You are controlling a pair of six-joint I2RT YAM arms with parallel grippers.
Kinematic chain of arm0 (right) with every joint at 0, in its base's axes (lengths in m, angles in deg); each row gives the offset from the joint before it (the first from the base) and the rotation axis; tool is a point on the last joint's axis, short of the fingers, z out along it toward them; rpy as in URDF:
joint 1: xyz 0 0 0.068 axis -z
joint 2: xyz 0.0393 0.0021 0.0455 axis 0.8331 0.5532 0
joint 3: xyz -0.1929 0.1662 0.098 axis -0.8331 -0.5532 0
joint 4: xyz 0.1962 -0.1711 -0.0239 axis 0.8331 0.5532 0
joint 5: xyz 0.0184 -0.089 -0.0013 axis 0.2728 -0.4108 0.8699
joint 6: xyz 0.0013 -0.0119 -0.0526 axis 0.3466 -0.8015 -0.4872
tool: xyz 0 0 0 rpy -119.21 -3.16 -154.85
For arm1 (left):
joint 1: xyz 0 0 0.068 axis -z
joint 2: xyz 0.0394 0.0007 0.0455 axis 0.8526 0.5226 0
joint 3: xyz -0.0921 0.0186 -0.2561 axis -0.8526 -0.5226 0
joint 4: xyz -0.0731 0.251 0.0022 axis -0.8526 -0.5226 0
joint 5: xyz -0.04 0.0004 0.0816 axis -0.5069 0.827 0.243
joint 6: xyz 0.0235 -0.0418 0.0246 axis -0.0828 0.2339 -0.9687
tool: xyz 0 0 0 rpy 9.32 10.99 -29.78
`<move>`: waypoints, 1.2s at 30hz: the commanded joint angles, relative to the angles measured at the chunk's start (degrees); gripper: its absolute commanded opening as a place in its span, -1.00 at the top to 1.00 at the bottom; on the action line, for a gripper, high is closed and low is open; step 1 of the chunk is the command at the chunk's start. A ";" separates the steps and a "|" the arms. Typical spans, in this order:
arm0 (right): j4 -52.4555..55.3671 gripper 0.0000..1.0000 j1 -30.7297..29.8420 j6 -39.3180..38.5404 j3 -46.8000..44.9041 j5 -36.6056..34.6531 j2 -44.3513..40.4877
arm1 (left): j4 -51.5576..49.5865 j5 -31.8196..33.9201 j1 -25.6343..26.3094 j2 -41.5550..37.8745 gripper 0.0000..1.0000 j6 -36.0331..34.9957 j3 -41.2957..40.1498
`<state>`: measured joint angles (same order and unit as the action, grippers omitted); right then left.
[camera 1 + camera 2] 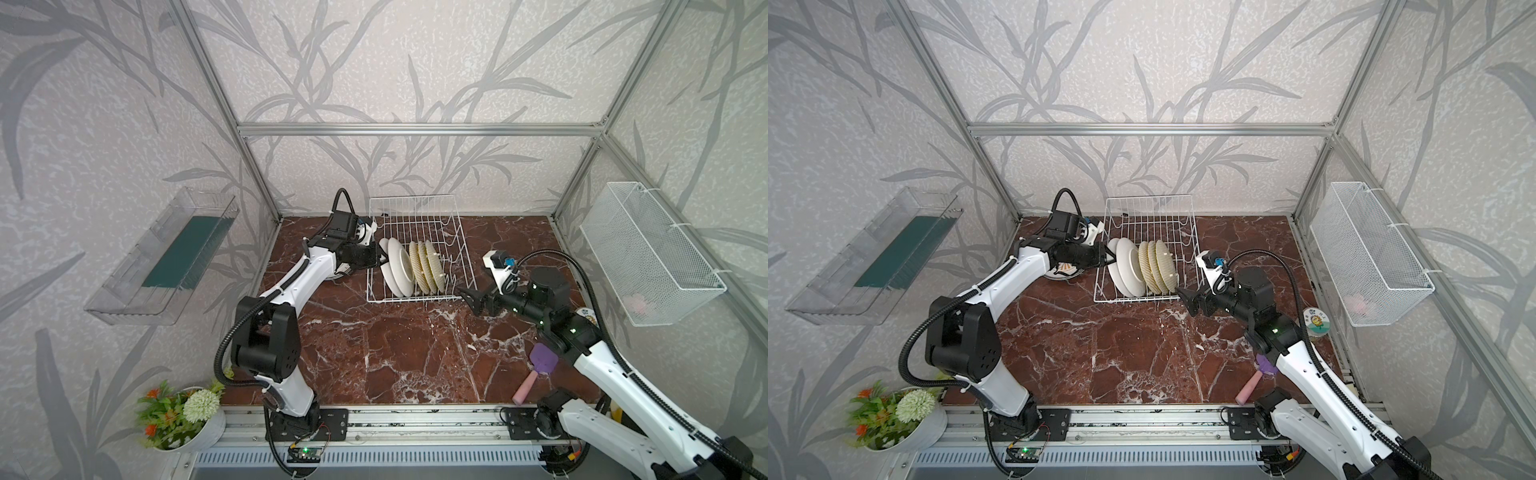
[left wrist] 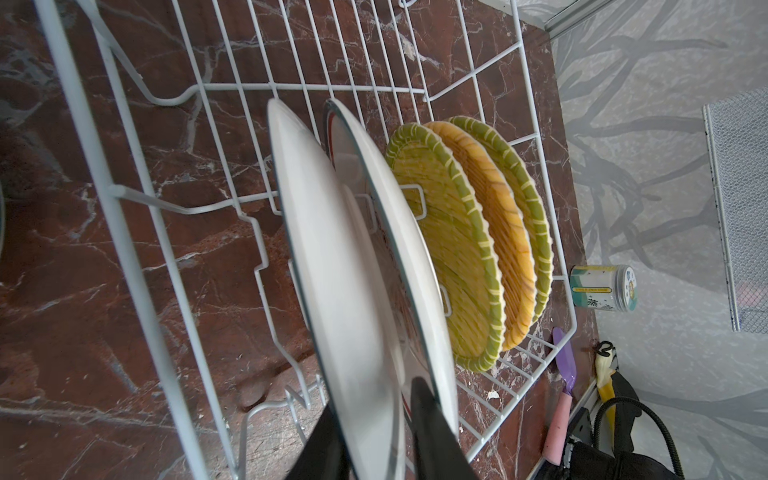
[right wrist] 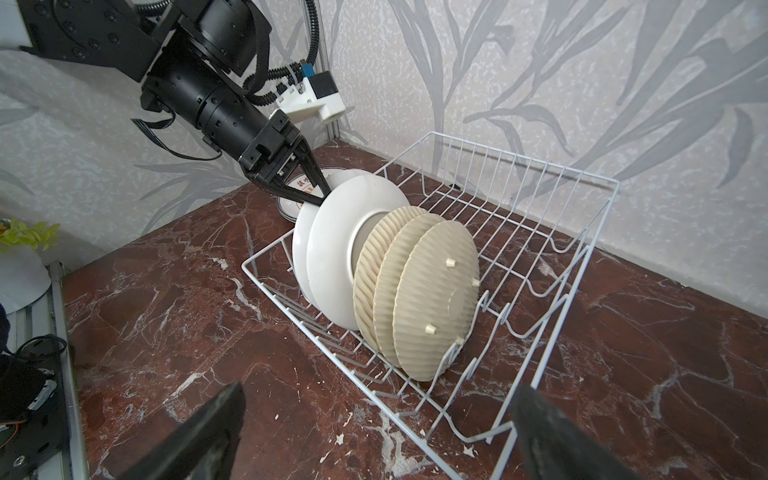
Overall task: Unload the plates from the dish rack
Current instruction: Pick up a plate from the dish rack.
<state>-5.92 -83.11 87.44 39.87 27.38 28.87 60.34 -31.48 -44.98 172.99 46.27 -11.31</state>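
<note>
Left pincer (image 3: 322, 198) clamped on rim of leftmost white plate (image 2: 324, 249) in dish rack (image 1: 415, 216) (three yellow plates (image 1: 424, 266) further right); right pincer (image 3: 380, 388) wide open, empty, by rack's near-right corner.

Packed plates (image 1: 411, 268) — bare rack (image 1: 428, 220) beyond

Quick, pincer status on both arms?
Left pincer: closed on the rim of the outermost white plate in the dish rack.
Right pincer: open, empty.
</note>
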 commanded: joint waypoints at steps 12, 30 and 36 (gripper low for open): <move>-0.84 -0.98 -0.37 -0.77 -0.32 -0.46 -0.46 | 4.19 -2.91 0.28 -0.44 0.97 2.76 0.83; -0.27 -0.98 -0.37 -0.60 -0.43 -0.99 -1.52 | 18.30 -9.38 0.44 -2.00 1.00 13.29 -7.39; -0.11 -0.98 -0.37 -0.76 -0.43 -1.08 -1.74 | 16.10 -8.59 0.62 -2.87 1.00 11.83 -6.91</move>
<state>-5.74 -83.11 87.03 39.87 26.83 28.08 75.77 -39.15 -44.87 171.83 57.79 -18.26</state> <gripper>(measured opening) 0.991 0.077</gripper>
